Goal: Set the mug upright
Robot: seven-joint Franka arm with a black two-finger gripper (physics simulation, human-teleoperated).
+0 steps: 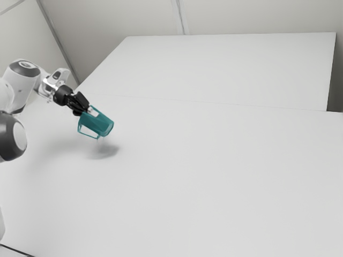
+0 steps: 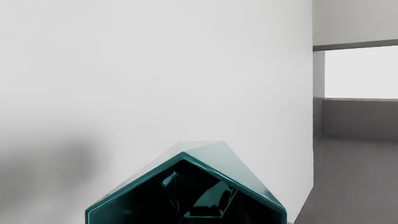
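Exterior view has the teal mug [image 1: 96, 124] hanging in the air over the tabletop [image 1: 214, 176], nearer the exterior view's left side and well away from the far right corner. The gripper [image 1: 83, 111] looks clamped on it at the mouth end, since its shadow [image 1: 104, 152] falls apart from it and nothing else props it up. My guess is that grip is so the base can swing down and land first. It's not upright yet: base slants down and away, handle [image 1: 88, 135] on the lower side, so I'd level it, then lower it; that handle could catch if it goes down tilted. Wrist view looks right into the mouth, past the rim [image 2: 183, 154]. Surface is plain matte white with a faint seam, pale walls [image 1: 241, 16] behind, grey speckled floor [image 2: 357, 177] past the edge.
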